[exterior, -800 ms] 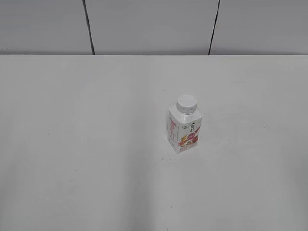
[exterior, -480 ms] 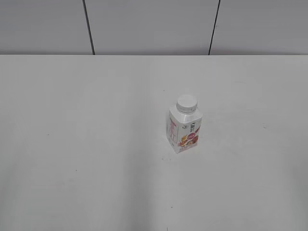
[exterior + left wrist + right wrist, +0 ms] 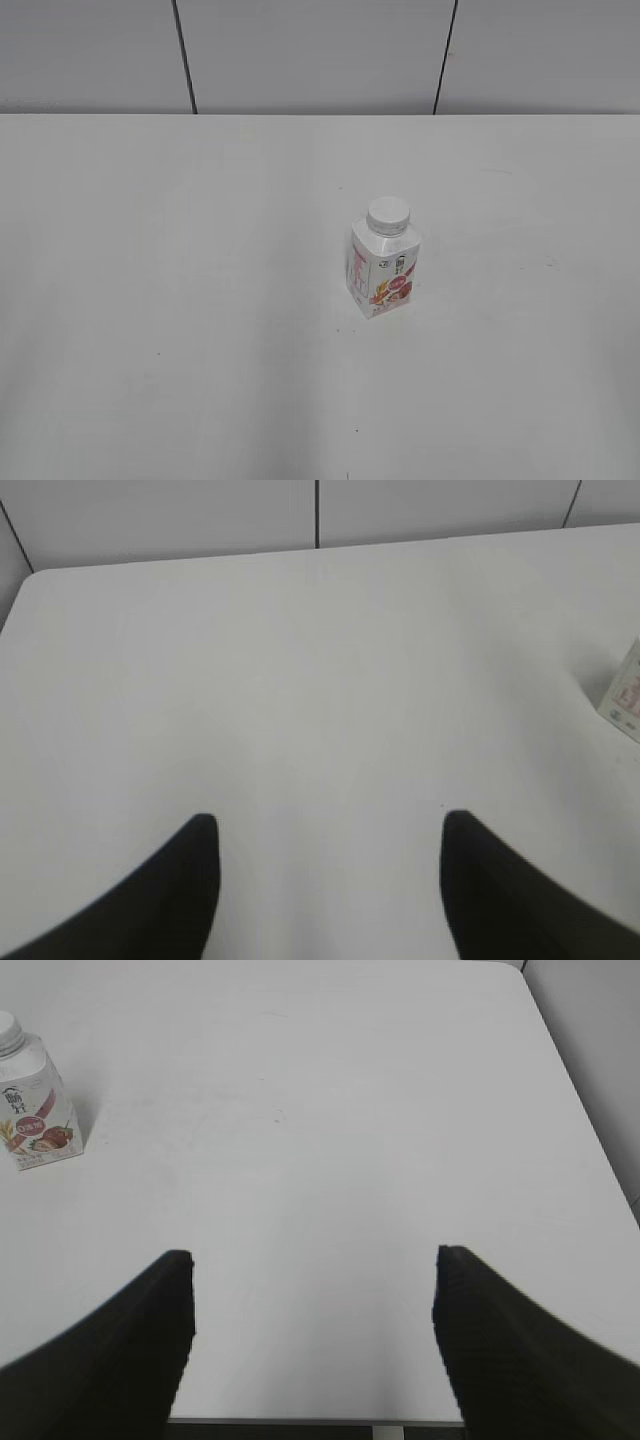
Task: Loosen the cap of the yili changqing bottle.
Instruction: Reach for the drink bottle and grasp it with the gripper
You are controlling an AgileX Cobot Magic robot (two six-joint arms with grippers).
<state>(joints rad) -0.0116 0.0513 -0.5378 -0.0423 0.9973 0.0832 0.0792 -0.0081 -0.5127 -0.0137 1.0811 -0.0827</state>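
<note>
The yili changqing bottle (image 3: 383, 267) stands upright right of the middle of the white table, a small white bottle with a pink-red fruit label. Its white cap (image 3: 388, 214) sits on the neck. The bottle also shows at the far left of the right wrist view (image 3: 37, 1105), with its cap (image 3: 8, 1030) cut by the frame edge. Only a corner of it shows at the right edge of the left wrist view (image 3: 625, 692). My left gripper (image 3: 325, 825) is open and empty. My right gripper (image 3: 312, 1260) is open and empty, near the table's front edge. Neither gripper shows in the exterior view.
The white table (image 3: 200, 300) runs back to a grey panelled wall (image 3: 300, 50). The table's front edge (image 3: 300, 1422) shows at the bottom of the right wrist view and its right edge (image 3: 585, 1130) runs along the right of that view.
</note>
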